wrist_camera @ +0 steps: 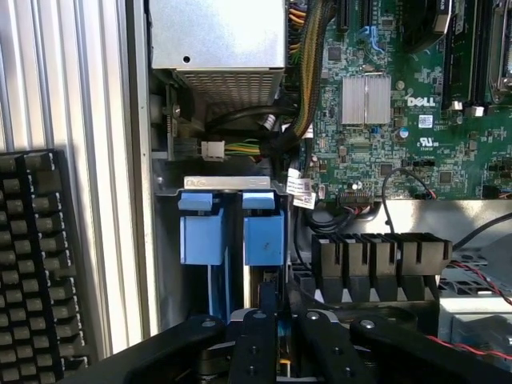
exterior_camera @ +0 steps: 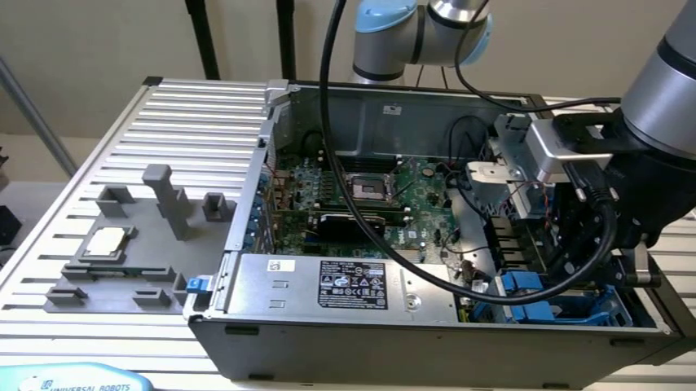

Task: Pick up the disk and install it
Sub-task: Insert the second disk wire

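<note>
We see a computer case (exterior_camera: 435, 342) made of dark grey metal that looks dull, not shiny. The table (exterior_camera: 163, 122) under it is pale ribbed metal with a soft shine. The big silver box (exterior_camera: 326, 285) looks like bare metal with a black paper label. The green board (wrist_camera: 416, 104) is smooth, with a small shiny ribbed metal block (wrist_camera: 366, 99) on it. The blue rails (wrist_camera: 232, 232) look like smooth plastic. The gripper (wrist_camera: 276, 320) looks like black matt plastic.
</note>
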`<state>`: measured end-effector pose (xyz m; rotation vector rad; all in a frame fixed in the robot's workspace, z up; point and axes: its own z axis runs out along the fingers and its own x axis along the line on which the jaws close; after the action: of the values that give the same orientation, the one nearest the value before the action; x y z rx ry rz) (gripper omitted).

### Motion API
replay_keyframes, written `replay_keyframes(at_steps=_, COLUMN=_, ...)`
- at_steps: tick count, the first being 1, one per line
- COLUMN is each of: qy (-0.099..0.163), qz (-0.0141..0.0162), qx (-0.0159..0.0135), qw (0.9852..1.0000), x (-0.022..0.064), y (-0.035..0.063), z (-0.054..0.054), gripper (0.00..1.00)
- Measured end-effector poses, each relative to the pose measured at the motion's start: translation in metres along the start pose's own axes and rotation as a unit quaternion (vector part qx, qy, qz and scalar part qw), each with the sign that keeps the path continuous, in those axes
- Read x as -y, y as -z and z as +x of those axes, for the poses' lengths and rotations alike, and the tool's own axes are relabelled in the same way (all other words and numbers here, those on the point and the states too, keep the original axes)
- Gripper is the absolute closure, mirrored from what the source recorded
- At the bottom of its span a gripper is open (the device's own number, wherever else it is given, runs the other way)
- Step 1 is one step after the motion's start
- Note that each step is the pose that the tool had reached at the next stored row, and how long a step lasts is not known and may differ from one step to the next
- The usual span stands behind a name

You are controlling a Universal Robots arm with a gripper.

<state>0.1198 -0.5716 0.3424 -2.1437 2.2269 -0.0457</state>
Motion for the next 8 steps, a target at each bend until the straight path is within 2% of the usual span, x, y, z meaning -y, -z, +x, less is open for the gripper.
replay_keyframes(at_steps=8, qy=0.000, qz=0.0000, qx=-0.0002, qw=1.0000, x=0.0000, y=-0.0012, z=0.0002, gripper=0.84)
